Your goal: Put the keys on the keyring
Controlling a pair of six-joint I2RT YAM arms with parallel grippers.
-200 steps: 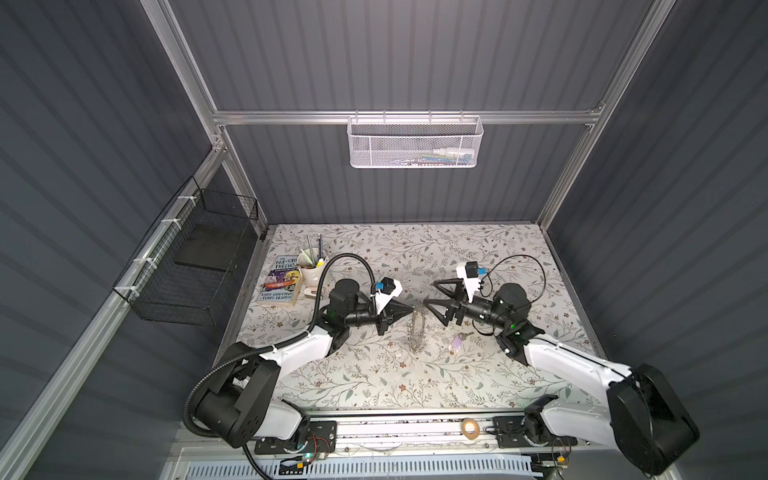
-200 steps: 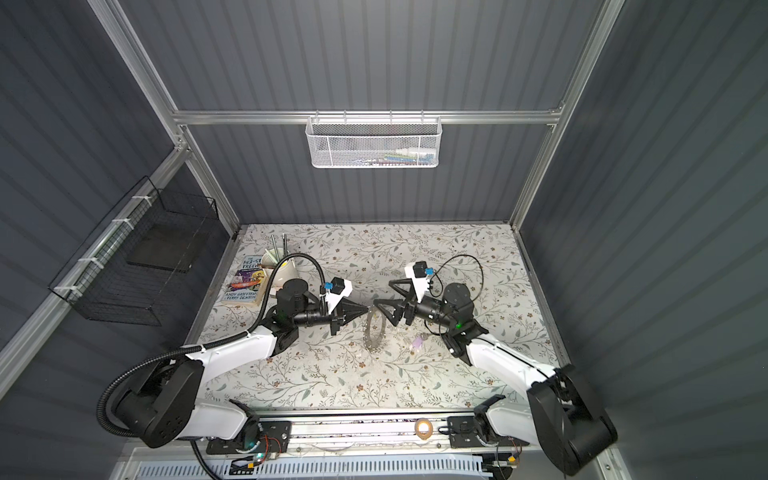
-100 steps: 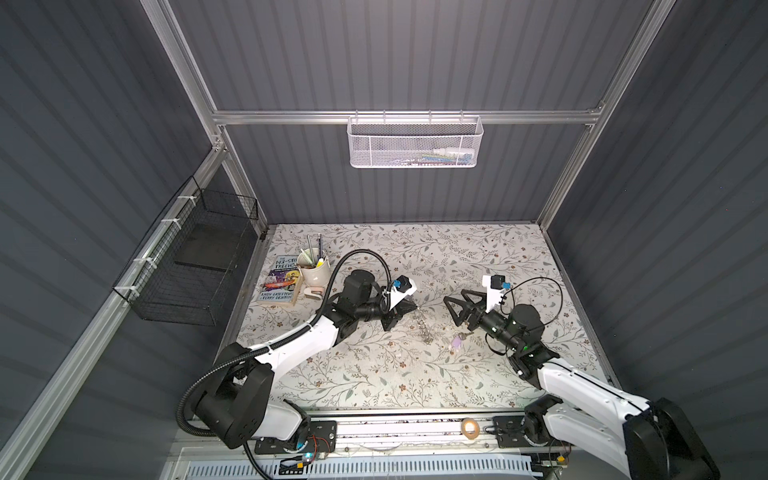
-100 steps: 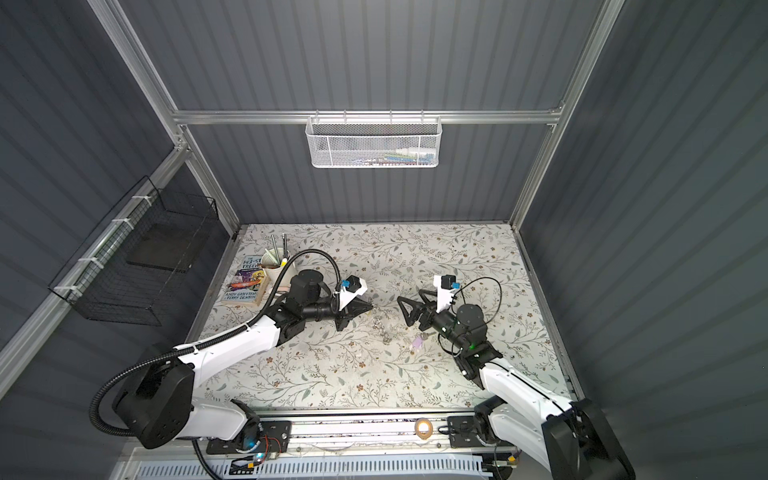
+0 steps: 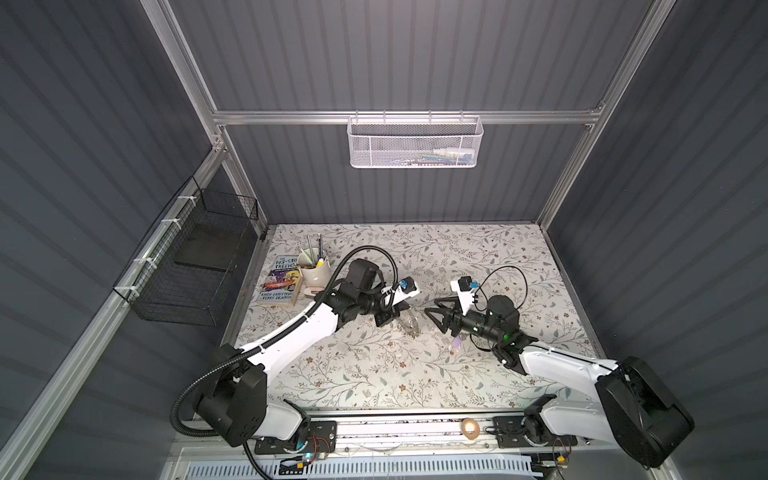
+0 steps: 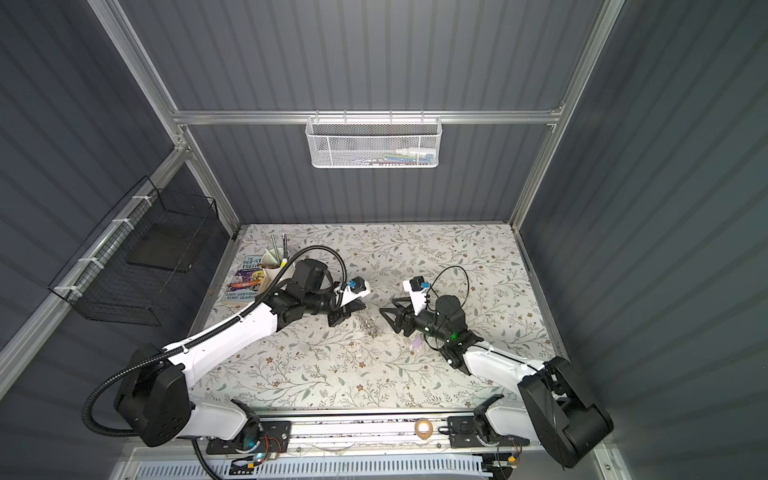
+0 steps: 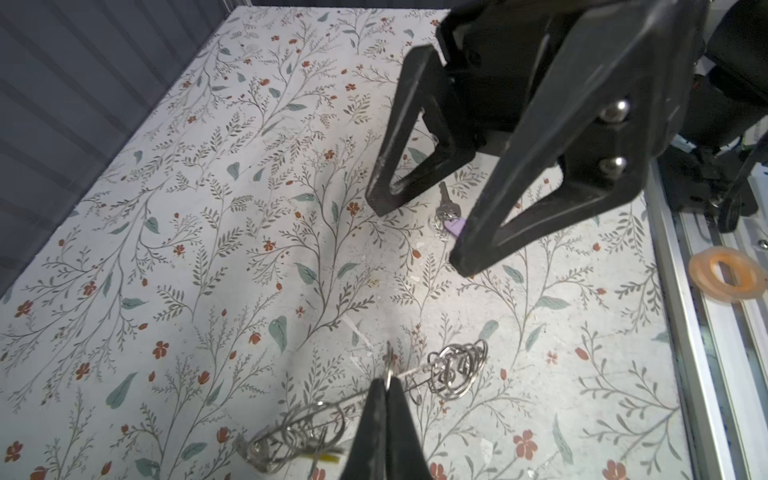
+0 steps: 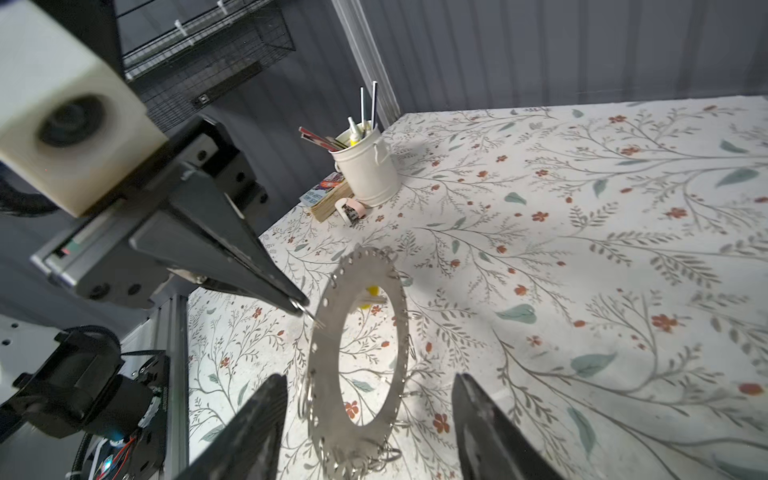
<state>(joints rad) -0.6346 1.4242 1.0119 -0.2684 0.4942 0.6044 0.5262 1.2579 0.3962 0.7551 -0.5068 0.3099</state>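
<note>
The keyring (image 8: 326, 353), a flat grey metal ring with small wire loops round its rim, hangs in the air above the middle of the mat in both top views (image 5: 409, 322) (image 6: 371, 322). My left gripper (image 7: 388, 380) (image 8: 300, 305) is shut on one of its rim loops. My right gripper (image 8: 368, 380) (image 5: 430, 311) is open, its jaws pointing toward the ring but still short of it. A dark key with a lilac tag (image 7: 453, 226) (image 5: 456, 343) lies on the mat below the right gripper. A yellow tag (image 8: 371, 296) shows behind the ring; whether it hangs on it I cannot tell.
A white cup of pens (image 5: 314, 270) and a book (image 5: 280, 278) stand at the left rear, with a small white roll (image 8: 351, 210) beside them. A tan tape roll (image 7: 727, 274) lies on the front rail. A black wire basket (image 5: 195, 257) hangs on the left wall.
Both arms drew apart half a second ago and have come back together at the ring. The right jaws have narrowed somewhat. The left gripper stays shut.
</note>
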